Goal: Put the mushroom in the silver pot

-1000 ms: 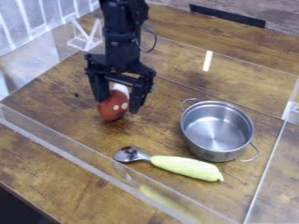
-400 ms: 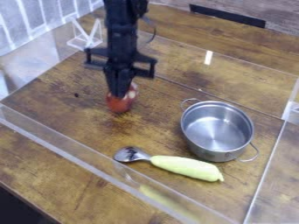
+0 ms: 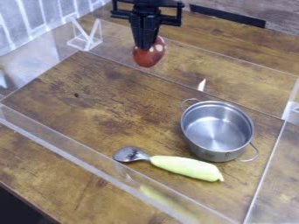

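The mushroom (image 3: 149,56), reddish-brown with a pale patch, hangs well above the wooden table at the top centre of the camera view. My gripper (image 3: 147,44) comes down from the top edge and is shut on the mushroom, its dark fingers pinching the top of it. The silver pot (image 3: 218,129) stands on the table to the lower right of the gripper, upright and with nothing inside; its shiny rim and a small side handle show.
A utensil with a yellow handle and metal tip (image 3: 170,163) lies in front of the pot. A clear acrylic wall (image 3: 70,144) rings the table. A clear acrylic stand (image 3: 84,35) sits at the back left.
The gripper closed on the mushroom on the table, then rose with it and moved back and slightly right. The pot and utensil have not moved.
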### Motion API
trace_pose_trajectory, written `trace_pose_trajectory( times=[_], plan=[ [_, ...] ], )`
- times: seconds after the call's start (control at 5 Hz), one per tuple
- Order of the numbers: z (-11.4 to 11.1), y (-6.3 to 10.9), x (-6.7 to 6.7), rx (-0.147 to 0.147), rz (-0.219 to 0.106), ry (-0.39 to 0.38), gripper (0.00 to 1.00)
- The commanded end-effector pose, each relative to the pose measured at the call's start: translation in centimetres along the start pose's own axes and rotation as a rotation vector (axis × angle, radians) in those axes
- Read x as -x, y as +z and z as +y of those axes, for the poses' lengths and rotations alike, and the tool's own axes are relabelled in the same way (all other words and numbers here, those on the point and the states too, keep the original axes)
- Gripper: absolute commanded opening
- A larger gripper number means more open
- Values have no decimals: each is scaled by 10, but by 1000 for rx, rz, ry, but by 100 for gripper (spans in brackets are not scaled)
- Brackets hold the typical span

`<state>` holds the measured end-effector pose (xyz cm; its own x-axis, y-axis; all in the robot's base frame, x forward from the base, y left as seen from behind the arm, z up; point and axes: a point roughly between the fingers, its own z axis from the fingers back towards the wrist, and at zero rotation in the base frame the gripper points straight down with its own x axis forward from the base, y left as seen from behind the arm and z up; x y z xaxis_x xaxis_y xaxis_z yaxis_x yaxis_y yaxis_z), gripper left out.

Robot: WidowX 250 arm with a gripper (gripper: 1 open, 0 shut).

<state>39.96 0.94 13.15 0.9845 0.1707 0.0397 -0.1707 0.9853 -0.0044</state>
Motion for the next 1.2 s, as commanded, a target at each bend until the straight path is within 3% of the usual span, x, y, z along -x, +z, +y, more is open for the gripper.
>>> trace_pose_trajectory(
  times=[0.0, 0.4, 0.6, 0.8, 1.0],
  plan=[
    [-27, 19, 4, 34, -57, -30, 0],
    [-93, 21, 43, 93, -39, -145, 0],
    [-121, 21, 53, 107, -25, -181, 0],
    [-133, 18, 57, 116, -12, -184, 0],
    [-149, 14, 62, 125, -2, -198, 100]
  ],
)
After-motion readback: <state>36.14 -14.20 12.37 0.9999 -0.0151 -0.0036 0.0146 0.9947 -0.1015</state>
